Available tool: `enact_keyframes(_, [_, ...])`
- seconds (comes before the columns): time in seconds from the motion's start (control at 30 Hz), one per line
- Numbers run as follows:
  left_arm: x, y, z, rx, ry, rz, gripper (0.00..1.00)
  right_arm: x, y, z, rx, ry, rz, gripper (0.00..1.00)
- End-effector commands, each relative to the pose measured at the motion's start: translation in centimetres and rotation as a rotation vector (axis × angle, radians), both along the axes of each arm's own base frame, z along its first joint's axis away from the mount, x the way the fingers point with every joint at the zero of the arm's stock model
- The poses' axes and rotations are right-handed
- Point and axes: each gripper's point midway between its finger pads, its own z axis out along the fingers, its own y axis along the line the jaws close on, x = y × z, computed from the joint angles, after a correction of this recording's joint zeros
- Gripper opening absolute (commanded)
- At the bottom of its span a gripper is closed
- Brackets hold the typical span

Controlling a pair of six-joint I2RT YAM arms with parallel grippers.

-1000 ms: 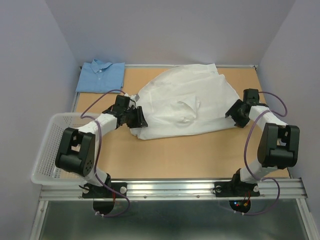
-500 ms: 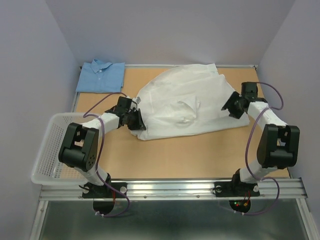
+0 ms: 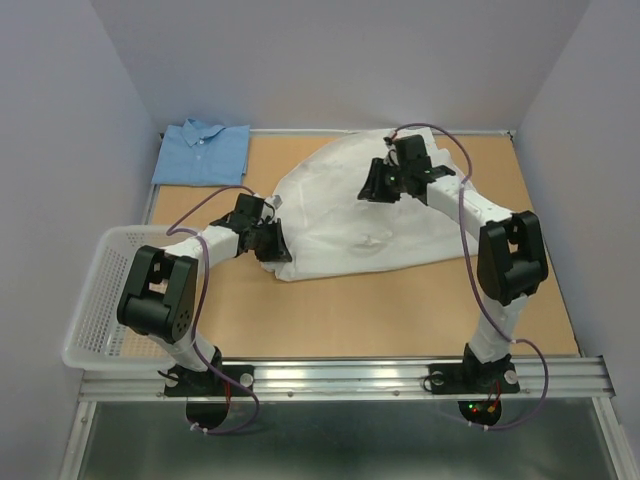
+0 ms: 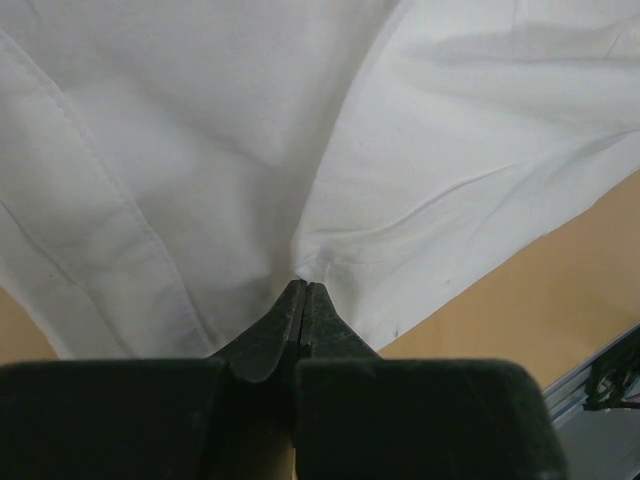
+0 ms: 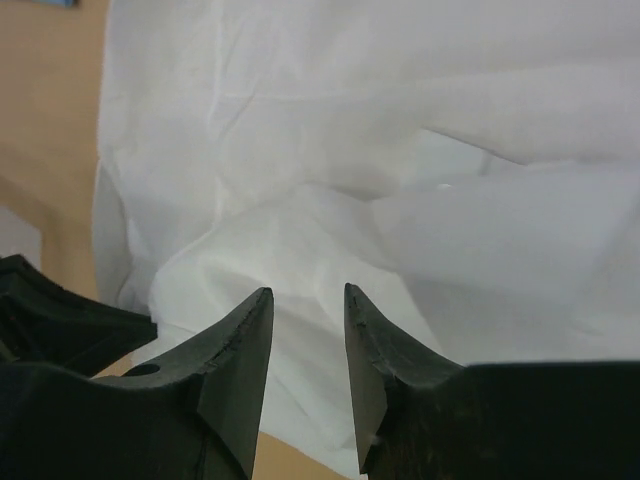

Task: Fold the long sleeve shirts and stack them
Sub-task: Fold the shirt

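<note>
The white long sleeve shirt (image 3: 340,215) lies spread and rumpled across the middle of the table. My left gripper (image 3: 272,241) is at its near left edge, and its jaws (image 4: 305,286) are shut on a pinch of the white cloth (image 4: 200,150). My right gripper (image 3: 376,189) reaches over the middle of the shirt from the front right. It is open (image 5: 307,292), with a narrow gap between its fingers and creased white cloth (image 5: 400,150) just beyond the tips. The light blue shirt (image 3: 203,152) lies folded at the back left corner.
A white mesh basket (image 3: 95,290) stands at the table's left edge, beside the left arm. Bare tan tabletop (image 3: 400,300) shows in front of the white shirt. The enclosure walls stand close on both sides and behind.
My left gripper has shut on the shirt's near left edge. My right arm has swung from the shirt's right edge to above its middle, and its jaws have narrowed.
</note>
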Motion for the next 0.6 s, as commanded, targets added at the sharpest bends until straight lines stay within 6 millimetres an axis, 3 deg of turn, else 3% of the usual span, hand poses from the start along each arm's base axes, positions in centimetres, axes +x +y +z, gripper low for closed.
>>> enact_keyframes(0.0, [0.1, -0.7, 1.7, -0.023, -0.047, -0.034, 0.01, 0.3, 7.9, 3.7, 0.070, -0.154, 0.270, 0.40])
enact_keyframes(0.03, [0.1, -0.7, 1.7, -0.022, -0.048, -0.037, 0.01, 0.0, 10.1, 3.2, 0.070, -0.157, 0.319, 0.41])
enact_keyframes(0.13, [-0.1, -0.8, 1.6, -0.022, -0.046, -0.045, 0.00, -0.7, 13.7, 2.9, 0.073, -0.177, 0.404, 0.41])
enact_keyframes(0.33, [0.0, -0.8, 1.8, -0.012, -0.065, -0.053, 0.00, -1.1, 19.2, 0.4, 0.046, -0.191, 0.501, 0.41])
enact_keyframes(0.4, [0.0, -0.8, 1.8, -0.011, -0.065, -0.054, 0.00, -0.6, 20.0, -0.3, 0.048, -0.184, 0.489, 0.41])
enact_keyframes(0.57, [0.0, -0.9, 2.0, -0.009, -0.063, -0.059, 0.00, -0.6, 20.9, -5.4, 0.020, -0.095, 0.475, 0.41])
